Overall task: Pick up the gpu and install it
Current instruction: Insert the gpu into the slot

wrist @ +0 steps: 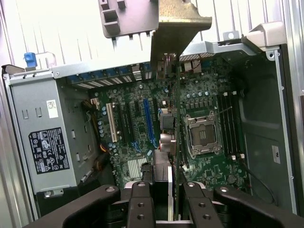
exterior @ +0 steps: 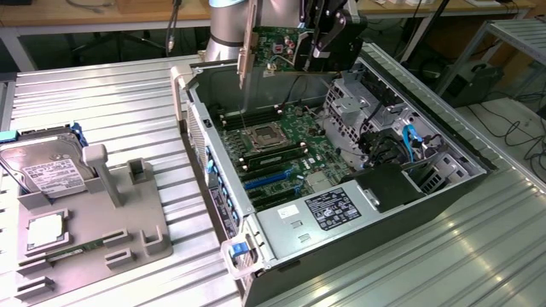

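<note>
While the gripper (exterior: 318, 46) pinches the gpu (exterior: 275, 46) by its board edge above the open computer case (exterior: 477, 167), this light, stiff, fragile card hangs bracket-left.

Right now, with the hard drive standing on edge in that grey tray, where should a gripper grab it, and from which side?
Probably from straight above, across the two broad faces of the hard drive. It stands on edge in the grey tray, and tray posts stand close at its end, so a sideways approach looks blocked. The gripper holds the gpu above the case.
</note>
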You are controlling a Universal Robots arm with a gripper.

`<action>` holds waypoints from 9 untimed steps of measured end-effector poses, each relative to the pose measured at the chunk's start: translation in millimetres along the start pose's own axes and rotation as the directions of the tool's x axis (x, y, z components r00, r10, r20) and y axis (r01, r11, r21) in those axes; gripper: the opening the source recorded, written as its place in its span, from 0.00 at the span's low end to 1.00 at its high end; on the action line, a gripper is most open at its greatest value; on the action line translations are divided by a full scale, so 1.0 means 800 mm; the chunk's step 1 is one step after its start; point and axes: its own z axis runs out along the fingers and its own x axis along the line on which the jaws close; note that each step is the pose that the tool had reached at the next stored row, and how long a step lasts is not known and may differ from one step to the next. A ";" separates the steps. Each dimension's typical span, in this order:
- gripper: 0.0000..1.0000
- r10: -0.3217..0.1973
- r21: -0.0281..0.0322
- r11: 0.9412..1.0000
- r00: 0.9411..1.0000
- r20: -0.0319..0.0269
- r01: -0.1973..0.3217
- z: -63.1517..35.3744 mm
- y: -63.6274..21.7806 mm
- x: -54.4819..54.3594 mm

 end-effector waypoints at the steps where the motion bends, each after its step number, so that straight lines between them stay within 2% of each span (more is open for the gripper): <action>1: 0.28 -0.001 0.000 1.000 1.000 0.000 0.001 0.001 0.000 0.000; 9: 0.28 -0.002 0.000 1.000 1.000 0.000 0.002 0.006 0.000 0.000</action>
